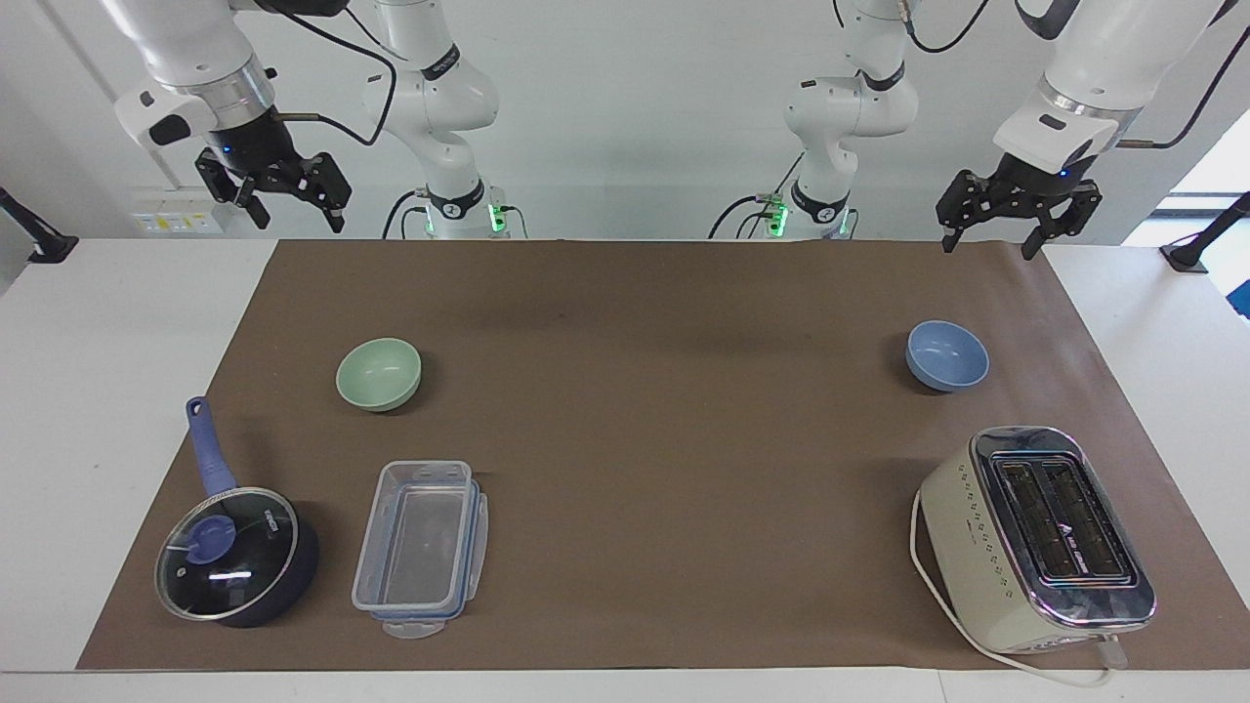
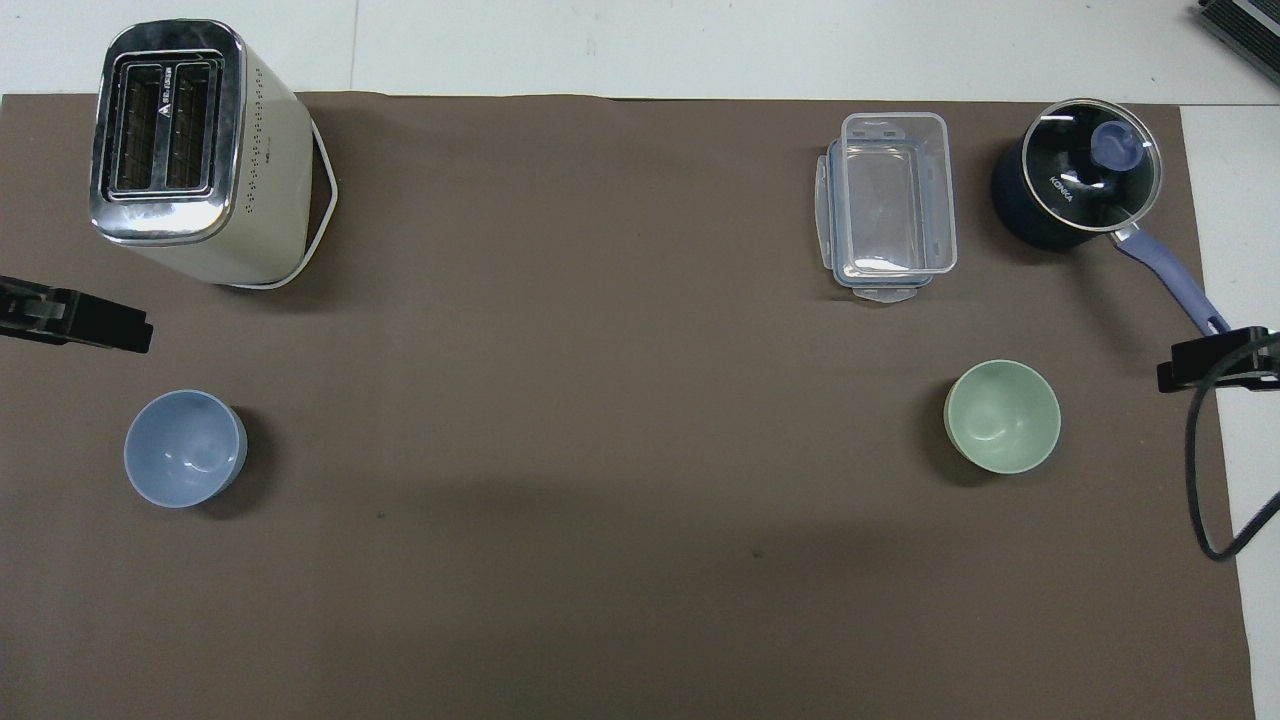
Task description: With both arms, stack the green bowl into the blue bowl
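Green bowl (image 1: 378,374) sits upright on the brown mat (image 1: 664,459) toward the right arm's end of the table (image 1: 107,322), with nothing in it, nearer to the robots than the clear plastic box (image 1: 420,547) and the lidded saucepan (image 1: 237,552). In the overhead view the green bowl (image 2: 1003,416) lies well apart from the blue bowl (image 2: 185,462), which rests upright toward the left arm's end of the table, nearer to the robots than the toaster (image 2: 195,150). In the facing view the blue bowl (image 1: 946,355) stands clear of the toaster (image 1: 1040,539), whose white cord loops around its base. The right gripper (image 1: 276,192) hangs high in the air over the right arm's end of the mat, its fingers spread and holding nothing. The left gripper (image 1: 1011,210) hangs likewise over the mat's other end, its fingers spread and empty. Neither gripper touches a bowl, and the two bowls are not stacked.
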Available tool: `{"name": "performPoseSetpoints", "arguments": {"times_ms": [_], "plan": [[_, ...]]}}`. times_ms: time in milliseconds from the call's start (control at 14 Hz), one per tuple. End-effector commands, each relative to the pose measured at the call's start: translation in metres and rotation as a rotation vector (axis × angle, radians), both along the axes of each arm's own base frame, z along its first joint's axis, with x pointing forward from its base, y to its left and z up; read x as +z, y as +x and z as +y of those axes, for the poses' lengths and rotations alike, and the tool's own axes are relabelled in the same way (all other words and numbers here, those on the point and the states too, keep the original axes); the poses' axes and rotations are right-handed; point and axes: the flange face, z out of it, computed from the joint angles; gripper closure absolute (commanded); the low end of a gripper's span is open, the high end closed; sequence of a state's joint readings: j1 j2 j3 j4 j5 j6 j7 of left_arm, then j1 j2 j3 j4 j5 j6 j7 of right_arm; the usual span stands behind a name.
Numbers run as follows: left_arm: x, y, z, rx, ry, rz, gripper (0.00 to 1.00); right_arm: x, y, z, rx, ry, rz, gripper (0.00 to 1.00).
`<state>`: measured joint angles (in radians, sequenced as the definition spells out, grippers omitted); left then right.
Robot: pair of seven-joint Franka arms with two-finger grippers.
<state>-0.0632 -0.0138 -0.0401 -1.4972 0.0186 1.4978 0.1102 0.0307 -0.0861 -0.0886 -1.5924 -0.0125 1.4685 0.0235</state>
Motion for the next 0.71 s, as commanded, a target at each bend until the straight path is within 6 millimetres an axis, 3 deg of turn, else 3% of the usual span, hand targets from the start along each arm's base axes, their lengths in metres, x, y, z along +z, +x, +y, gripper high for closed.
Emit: {"name": "performPoseSetpoints", "arguments": {"times_ms": [0, 286, 500, 643], "plan": [[-0.002, -0.008, 0.001, -0.010, 0.008, -0.009, 0.00, 0.002, 0.002, -0.006, 0.007, 0.014, -0.002, 0.00], [-0.012, -0.017, 0.002, -0.008, -0.013, -0.030, 0.00, 0.000, 0.000, -0.007, 0.003, 0.015, 0.001, 0.00], [-0.029, -0.021, 0.021, -0.023, -0.016, -0.026, 0.00, 0.000, 0.000, -0.007, 0.003, 0.015, 0.001, 0.00], [-0.044, -0.023, 0.049, -0.019, -0.019, -0.022, 0.00, 0.001, 0.000, -0.007, 0.003, 0.015, 0.000, 0.00]]}}
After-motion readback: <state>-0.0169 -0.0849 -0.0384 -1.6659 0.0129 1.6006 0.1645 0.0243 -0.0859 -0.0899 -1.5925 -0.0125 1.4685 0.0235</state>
